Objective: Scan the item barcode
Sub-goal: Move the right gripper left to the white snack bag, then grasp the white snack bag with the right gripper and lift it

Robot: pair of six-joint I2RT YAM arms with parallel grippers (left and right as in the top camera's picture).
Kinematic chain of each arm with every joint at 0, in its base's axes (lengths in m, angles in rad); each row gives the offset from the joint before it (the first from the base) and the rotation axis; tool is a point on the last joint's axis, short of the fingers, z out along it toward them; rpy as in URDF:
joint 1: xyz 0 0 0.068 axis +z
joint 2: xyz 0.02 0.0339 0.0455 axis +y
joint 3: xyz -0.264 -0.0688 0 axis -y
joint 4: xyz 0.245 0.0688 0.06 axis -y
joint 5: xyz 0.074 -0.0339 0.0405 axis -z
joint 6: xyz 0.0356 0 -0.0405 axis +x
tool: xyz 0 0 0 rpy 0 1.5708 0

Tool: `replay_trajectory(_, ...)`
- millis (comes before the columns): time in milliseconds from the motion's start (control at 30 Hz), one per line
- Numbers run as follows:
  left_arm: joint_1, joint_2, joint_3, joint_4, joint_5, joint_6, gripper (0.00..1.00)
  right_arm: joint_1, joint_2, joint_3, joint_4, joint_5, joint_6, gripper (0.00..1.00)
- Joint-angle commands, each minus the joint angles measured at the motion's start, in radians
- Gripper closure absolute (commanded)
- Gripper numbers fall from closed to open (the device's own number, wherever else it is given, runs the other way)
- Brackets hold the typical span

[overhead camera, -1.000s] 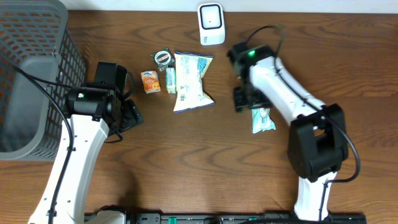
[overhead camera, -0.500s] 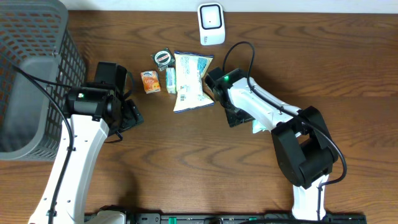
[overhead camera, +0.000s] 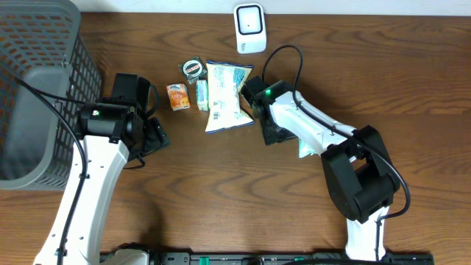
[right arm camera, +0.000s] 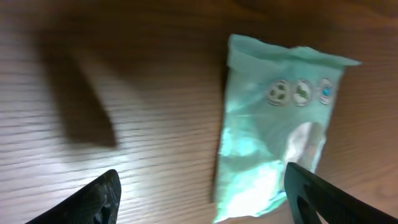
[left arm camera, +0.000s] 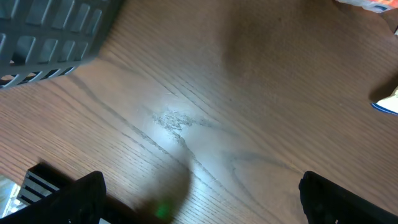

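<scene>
The right gripper (right arm camera: 200,174) hangs low over a mint-green packet (right arm camera: 280,124) that lies flat on the tabletop (right arm camera: 124,74). Its jaws stand well apart and hold nothing: one finger is off to the bare wood side, the other over the packet's lower corner. In the overhead view this packet (overhead camera: 309,147) shows only in part beside the right arm, just right of the big white snack bag (overhead camera: 227,96). It is well apart from the white scanner (overhead camera: 249,28) at the far edge. The left gripper (left arm camera: 199,186) is spread as wide as it goes over bare wood, empty, near the grey basket (overhead camera: 37,88). No item is lifted or turned toward the scanner, so the scan itself is not under way. Whether this packet has been scanned cannot be told from how it lies. If it has not, what remains is closing on it, carrying it up to the scanner and showing its barcode, which is not visible here.
</scene>
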Motion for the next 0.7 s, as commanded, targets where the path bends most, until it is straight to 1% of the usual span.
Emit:
replay_trajectory(0,0.003,0.002,-0.004,-0.003,-0.010,-0.005,0.03,-0.021,0.002,0.103,0.003,-0.117,0.014,0.21)
replay_trajectory(67,0.003,0.002,-0.004,-0.003,-0.010,-0.005,0.02,-0.035,0.002,0.145,0.019,-0.177,0.005,0.21)
replay_trajectory(133,0.003,0.002,-0.004,-0.003,-0.010,-0.005,0.03,-0.052,0.002,0.174,0.063,-0.269,-0.041,0.21)
replay_trajectory(200,0.003,0.002,-0.004,-0.003,-0.010,-0.005,0.02,-0.071,0.002,0.180,0.140,-0.395,-0.080,0.15)
replay_trajectory(267,0.003,0.002,-0.004,-0.003,-0.010,-0.005,0.02,-0.090,0.003,0.179,0.207,-0.502,-0.085,0.07)
replay_trajectory(333,0.003,0.002,-0.004,-0.003,-0.010,-0.005,0.02,-0.109,0.003,0.179,0.266,-0.584,-0.083,0.01)
replay_trajectory(467,0.003,0.002,-0.004,-0.003,-0.010,-0.005,0.02,-0.139,0.010,0.179,0.393,-0.717,-0.081,0.01)
replay_trajectory(667,0.003,0.002,-0.004,-0.003,-0.010,-0.005,0.02,-0.139,0.059,0.179,0.517,-0.748,-0.042,0.01)
